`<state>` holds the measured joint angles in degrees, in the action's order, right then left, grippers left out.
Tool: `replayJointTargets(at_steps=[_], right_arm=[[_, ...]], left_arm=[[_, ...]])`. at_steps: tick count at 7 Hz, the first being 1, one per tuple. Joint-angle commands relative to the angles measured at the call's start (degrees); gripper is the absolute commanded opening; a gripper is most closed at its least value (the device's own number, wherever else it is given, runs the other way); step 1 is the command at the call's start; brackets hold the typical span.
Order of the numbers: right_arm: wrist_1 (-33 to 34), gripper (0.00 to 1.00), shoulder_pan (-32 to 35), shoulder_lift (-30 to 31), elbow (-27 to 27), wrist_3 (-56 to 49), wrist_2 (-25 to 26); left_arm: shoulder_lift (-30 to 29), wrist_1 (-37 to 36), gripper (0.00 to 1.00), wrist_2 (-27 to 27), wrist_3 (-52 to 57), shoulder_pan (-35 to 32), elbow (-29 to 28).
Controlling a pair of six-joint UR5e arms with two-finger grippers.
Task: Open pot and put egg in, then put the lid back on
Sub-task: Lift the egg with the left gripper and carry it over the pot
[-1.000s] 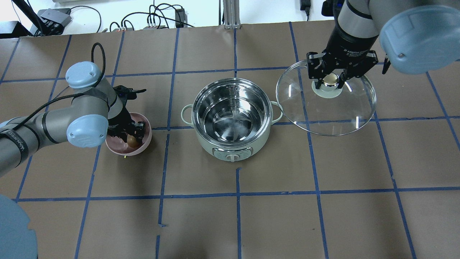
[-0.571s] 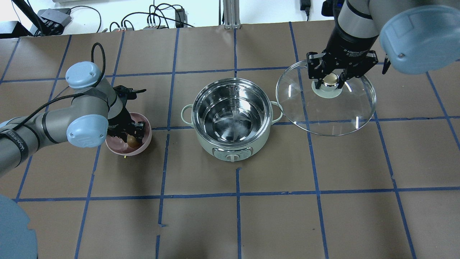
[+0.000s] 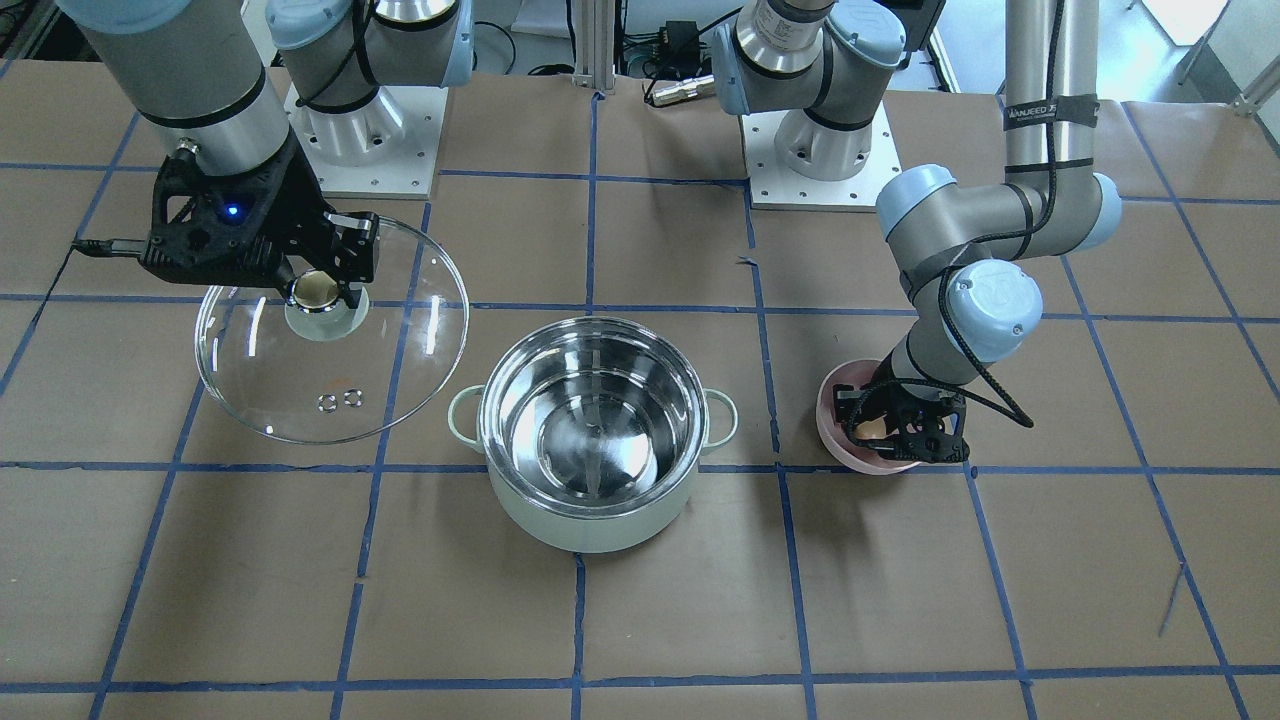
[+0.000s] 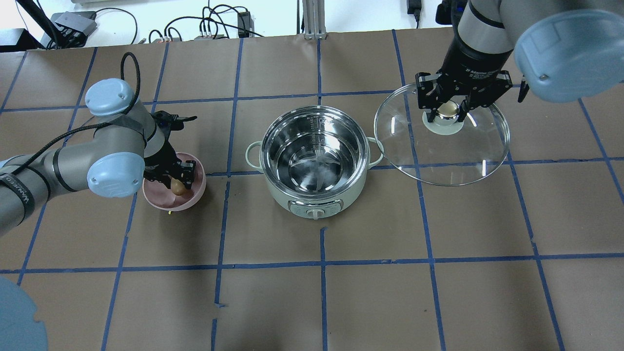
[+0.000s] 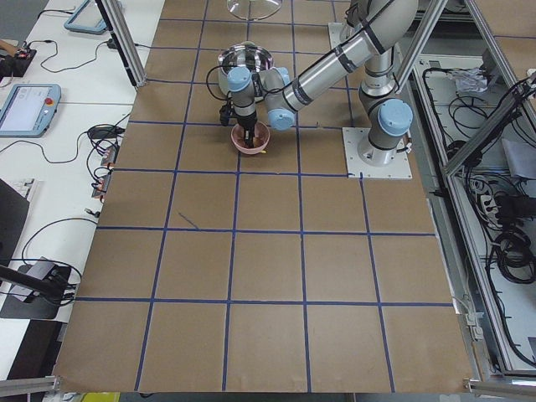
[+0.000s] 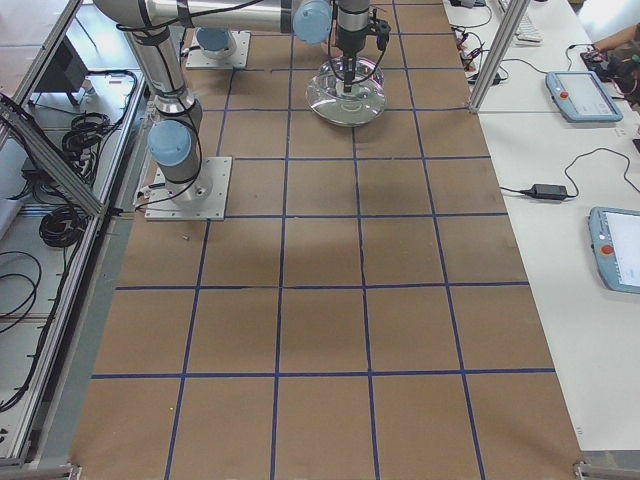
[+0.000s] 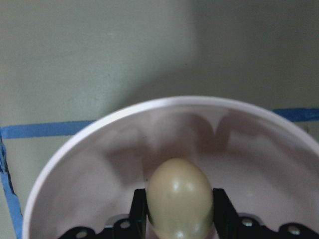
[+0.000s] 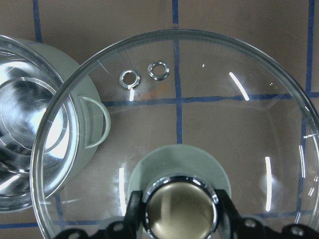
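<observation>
Your left gripper (image 4: 178,179) is pinching the egg (image 7: 179,196) across its middle, a finger pressing each side, low inside the pink bowl (image 7: 94,164). I cannot tell whether the egg is clearing the bowl's floor. You are handling a light, smooth, brittle shell. It is likely slipping under too little squeeze and cracking under too much, so the widest part is the place to grip. I'd be setting it down on the steel, not dropping it.

Further along, the pot (image 3: 590,530) is standing open in the middle of the table (image 4: 321,302) with nothing in it. It is looking heavy and stiff enough to stay put.

Beyond that, your right gripper (image 4: 446,111) is clamping the knob (image 8: 182,209) of the lid (image 8: 239,139). The lid is hanging beside the pot, its edge overlapping one pot handle. Being glass, it is probably weighty, slick and breakable, and the knob is offering the only sound hold.

The left arm's strap (image 3: 1050,110) is reading "WANJEED". The right gripper's body is showing "2F Adaptive", the rest being cut off. The pot's inner scale and dial (image 4: 316,212) markings are too small to read.
</observation>
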<state>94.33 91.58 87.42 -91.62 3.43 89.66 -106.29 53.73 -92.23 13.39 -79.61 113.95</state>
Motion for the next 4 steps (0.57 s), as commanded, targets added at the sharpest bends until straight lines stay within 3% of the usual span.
replayJointTargets(at_steps=[1, 2, 4], right_arm=[[0.0, 0.37, 0.0, 0.0, -0.1, 0.0, 0.0], [0.0, 0.37, 0.0, 0.0, -0.2, 0.0, 0.0], [0.2, 0.37, -0.4, 0.2, -0.8, -0.1, 0.0]], left_arm=[[4.4, 9.6, 0.33, 0.2, -3.2, -3.0, -5.1], [5.5, 15.9, 0.33, 0.1, -5.8, -4.7, -9.9], [5.2, 17.8, 0.33, 0.1, -13.9, -10.3, -14.9]])
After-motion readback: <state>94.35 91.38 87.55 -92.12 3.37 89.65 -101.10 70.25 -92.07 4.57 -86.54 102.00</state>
